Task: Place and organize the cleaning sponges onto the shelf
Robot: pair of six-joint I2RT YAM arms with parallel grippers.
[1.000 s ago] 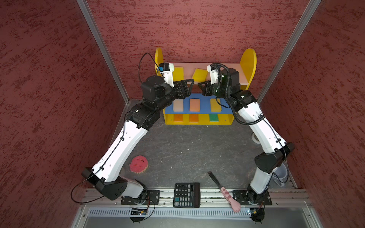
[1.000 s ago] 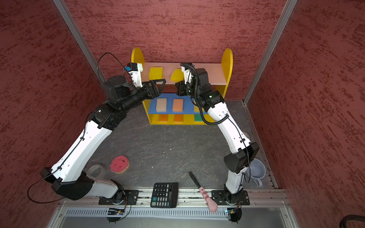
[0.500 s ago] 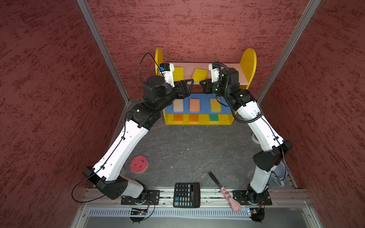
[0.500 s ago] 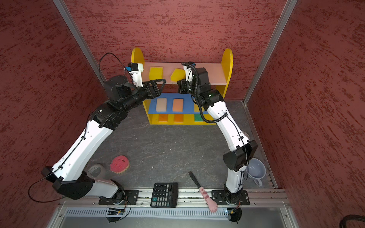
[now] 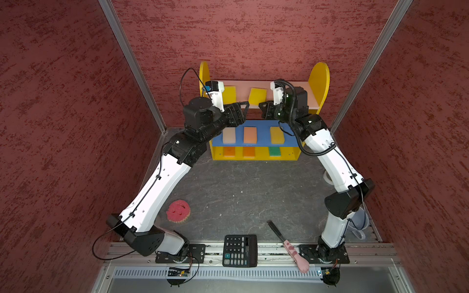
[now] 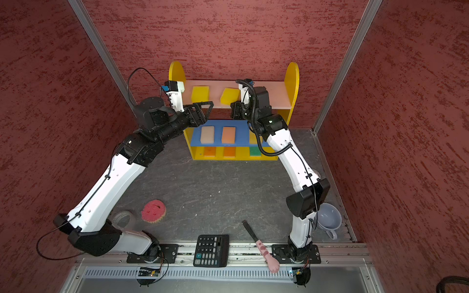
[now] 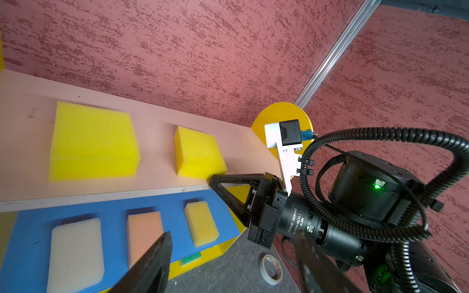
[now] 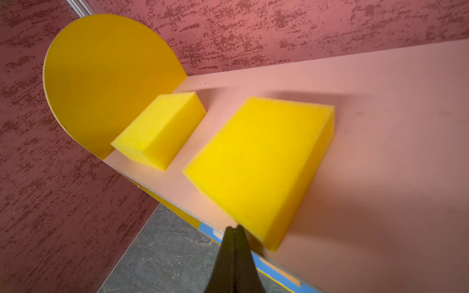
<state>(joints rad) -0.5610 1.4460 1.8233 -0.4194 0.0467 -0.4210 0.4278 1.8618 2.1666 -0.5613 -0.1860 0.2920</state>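
Referencing: the shelf [image 5: 319,81] [image 6: 291,78] at the back wall; you read every place below off it.
left gripper [image 5: 245,107] [image 6: 209,106] [image 7: 232,234]: jaws apart, nothing between them. It hovers just in front of the shelf's top board, toward the side panel on the left arm's side.
right gripper [image 5: 261,106] [image 6: 232,109] [image 8: 233,229]: jaws pressed together, empty. Its tip sits at the top board's front edge, just beside the near corner of the skewed yellow sponge [image 5: 257,96] [image 6: 229,96] [image 8: 258,167] [image 7: 198,152]. You cannot tell whether it touches.
gripper tips: they face each other across the middle of the shelf front, apart.
top board: the square-set yellow sponge [image 5: 229,94] [image 6: 200,94] [image 8: 160,129] [image 7: 91,142] lies near the left-arm side panel. The skewed one lies around mid-board, turned off the board's edge, apart from its neighbour.
middle board: the cream-white sponge [image 5: 229,135] [image 7: 76,253], peach sponge [image 5: 250,135] [image 7: 144,233] and rounded yellow sponge [image 5: 276,135] [image 7: 201,223] lie flat in a row, not touching.
bottom board: you see only the front ends of the outer orange sponge [image 5: 229,151], middle orange sponge [image 5: 248,152] and green sponge [image 5: 274,151] under the blue board.
pink round sponge [image 5: 178,211] [image 6: 153,211]: on the floor, well out in front of the shelf, on the left arm's side.
off-task: the calculator [image 5: 239,250] and brush [image 5: 289,243] lie at the front rail, well apart from the shelf.
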